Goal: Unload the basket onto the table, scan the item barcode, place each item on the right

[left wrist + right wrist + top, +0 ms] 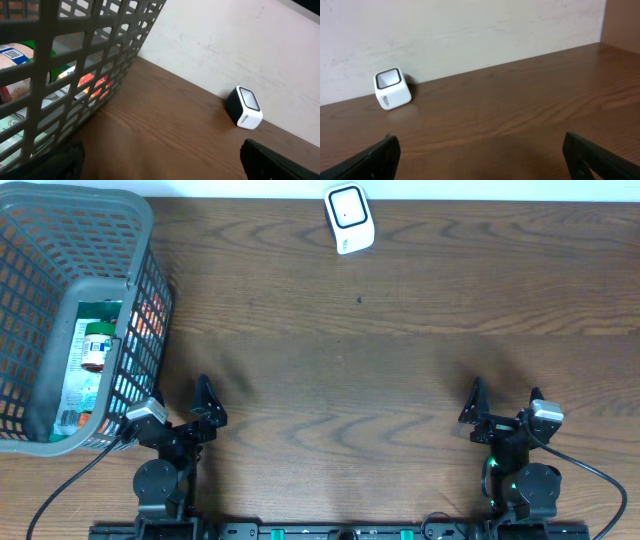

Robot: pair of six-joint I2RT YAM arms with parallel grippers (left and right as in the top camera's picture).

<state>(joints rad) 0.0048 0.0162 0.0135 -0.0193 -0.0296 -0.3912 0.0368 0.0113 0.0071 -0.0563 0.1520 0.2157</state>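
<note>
The white barcode scanner (349, 218) with a dark window stands at the far edge of the table, also seen in the left wrist view as the scanner (244, 107) and in the right wrist view as the scanner (392, 89). Packaged items (93, 348) lie in the grey mesh basket (148, 300) at the left; through the mesh one item shows a blue printed label (11, 54). My left gripper (178, 406) rests open beside the basket's near corner, holding nothing. My right gripper (505, 406) sits open and empty at the near right.
The basket wall (100, 40) fills the left of the left wrist view, close to the left gripper (161, 160). Bare wooden table lies ahead of the right gripper (482, 150). A pale wall runs behind the table's far edge.
</note>
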